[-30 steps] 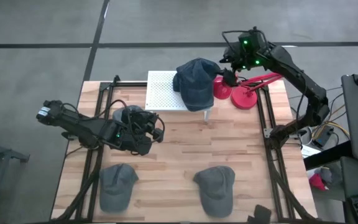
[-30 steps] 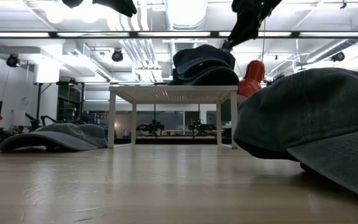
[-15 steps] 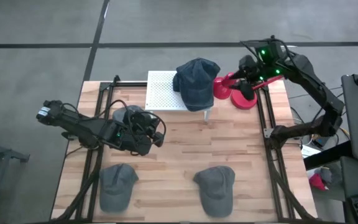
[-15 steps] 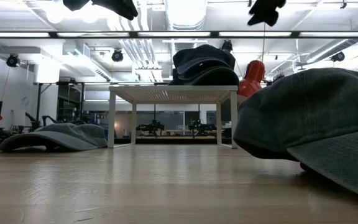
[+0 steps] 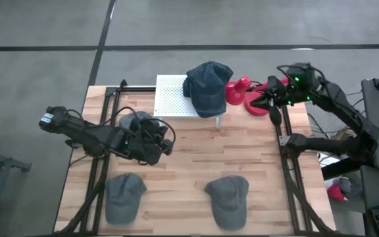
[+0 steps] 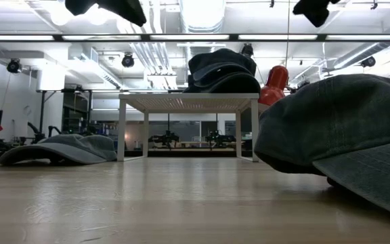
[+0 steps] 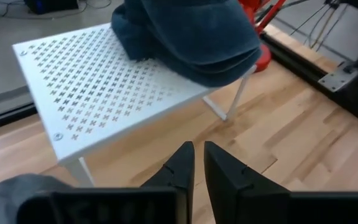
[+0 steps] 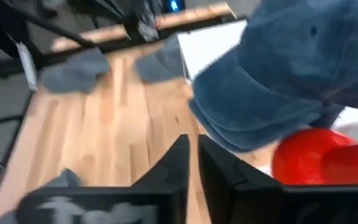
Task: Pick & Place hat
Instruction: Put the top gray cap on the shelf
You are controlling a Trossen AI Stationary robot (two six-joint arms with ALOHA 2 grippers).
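Observation:
Dark blue hats (image 5: 208,85) lie stacked on a white perforated stand (image 5: 171,97) at the table's far side; in the low view the hats (image 6: 222,71) rest on the stand's top (image 6: 188,100). My right gripper (image 5: 268,104) hovers right of them beside a red object (image 5: 243,94), shut and holding nothing (image 8: 192,163). My left gripper (image 5: 168,141) hangs shut and empty over the table's left middle (image 7: 199,167), next to a grey hat (image 5: 135,121). Two more grey hats (image 5: 124,196) (image 5: 229,197) lie crown up on the near part of the table.
Black rails (image 5: 104,151) (image 5: 283,151) run along the table's left and right sides. The red object's base (image 5: 262,105) sits at the far right corner. Bare wood (image 5: 209,151) lies between the stand and the near hats.
My right gripper has drawn back from the blue hats on the stand toward the table's right edge, past the red object. The hats stay as they were on the stand.

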